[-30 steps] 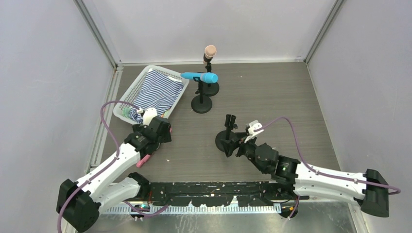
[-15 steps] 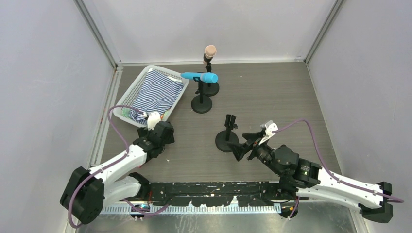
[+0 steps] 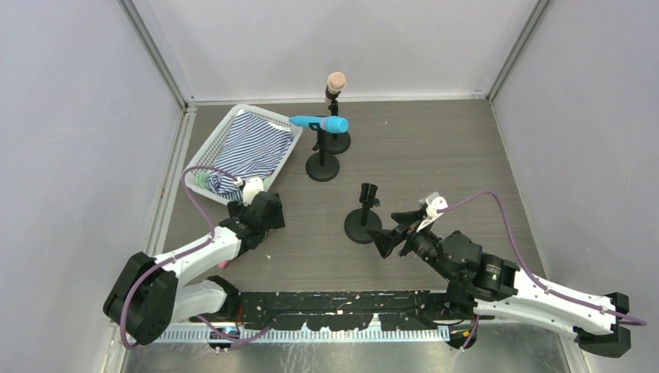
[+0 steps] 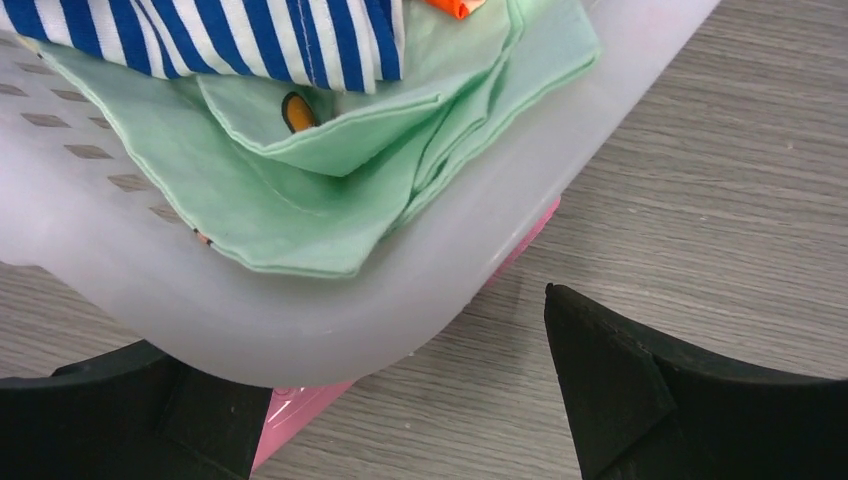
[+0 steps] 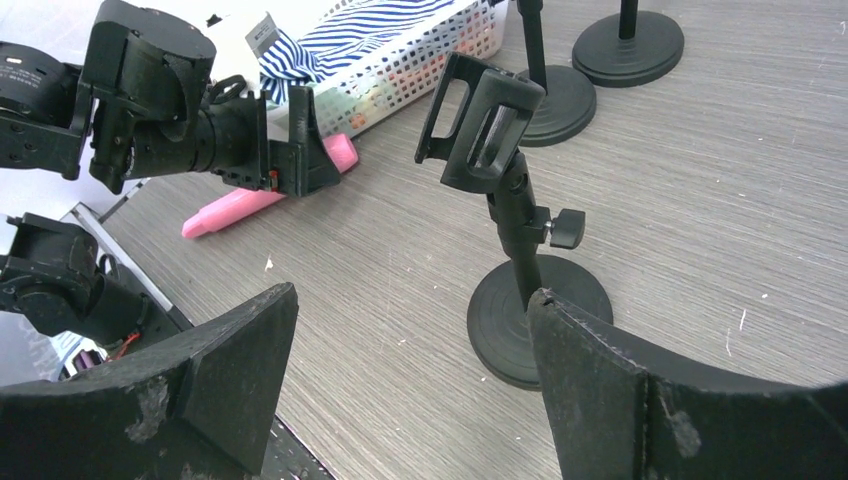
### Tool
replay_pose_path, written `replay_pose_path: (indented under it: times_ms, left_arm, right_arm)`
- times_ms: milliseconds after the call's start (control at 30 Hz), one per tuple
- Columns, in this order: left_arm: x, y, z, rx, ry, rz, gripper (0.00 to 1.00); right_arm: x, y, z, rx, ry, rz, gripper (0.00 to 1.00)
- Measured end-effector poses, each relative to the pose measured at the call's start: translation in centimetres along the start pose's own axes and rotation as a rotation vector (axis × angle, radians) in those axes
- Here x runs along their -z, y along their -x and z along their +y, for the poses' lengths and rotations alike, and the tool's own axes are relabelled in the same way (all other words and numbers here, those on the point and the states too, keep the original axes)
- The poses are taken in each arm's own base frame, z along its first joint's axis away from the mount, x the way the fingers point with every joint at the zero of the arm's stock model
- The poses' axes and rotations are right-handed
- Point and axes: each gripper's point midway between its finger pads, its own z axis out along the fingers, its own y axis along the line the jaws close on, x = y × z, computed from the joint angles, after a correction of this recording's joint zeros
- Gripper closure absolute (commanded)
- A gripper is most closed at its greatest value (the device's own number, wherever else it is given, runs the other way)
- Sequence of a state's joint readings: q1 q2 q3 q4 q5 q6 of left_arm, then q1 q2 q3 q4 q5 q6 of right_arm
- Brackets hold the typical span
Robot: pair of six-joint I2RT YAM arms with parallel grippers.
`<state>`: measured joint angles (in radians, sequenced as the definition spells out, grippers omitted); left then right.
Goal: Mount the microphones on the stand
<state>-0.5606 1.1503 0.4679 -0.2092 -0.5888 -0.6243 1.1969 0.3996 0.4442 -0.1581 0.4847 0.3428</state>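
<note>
Matt stand (image 5: 519, 235) on wood-grain table (image 5: 760, 190)

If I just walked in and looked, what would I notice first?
Probably the bright blue microphone, lying sideways in a stand at the far middle of the table, with a peach microphone upright just behind it. Next comes the white basket of striped cloth at the left, with a pink microphone lying on the table at its near corner. One black stand in the middle is empty.
</note>
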Motion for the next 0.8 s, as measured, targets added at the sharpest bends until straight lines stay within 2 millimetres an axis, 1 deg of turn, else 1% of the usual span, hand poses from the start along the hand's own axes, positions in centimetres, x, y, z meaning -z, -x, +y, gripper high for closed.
replay_pose_path:
  times_ms: [133,267,433,533,667,800]
  left_arm:
    - [0.4,-0.1,-0.4,0.043,-0.039,0.001,0.07]
    - [1.2,-0.2,-0.8,0.097,-0.083,-0.005,0.07]
    - [2.4,-0.5,-1.6,0.122,-0.140,-0.014,0.08]
    - [3.3,-1.0,-2.4,0.109,-0.180,-0.011,0.08]
    - [4.2,-2.3,-3.4,0.052,-0.218,0.009,0.08]
    - [4.7,-3.3,-4.0,0.015,-0.236,0.032,0.09]
  right_arm:
    - [0.2,0.6,0.0,-0.002,-0.001,-0.014,0.10]
    - [0.3,0.7,-0.1,0.002,-0.006,-0.017,0.10]
    - [0.3,0.8,-0.3,0.013,-0.012,-0.014,0.10]
    - [0.4,1.0,-0.3,0.017,-0.016,-0.019,0.10]
    - [0.3,1.0,-0.4,0.025,-0.023,-0.015,0.10]
    - [0.3,1.3,-0.4,0.029,-0.024,-0.013,0.10]
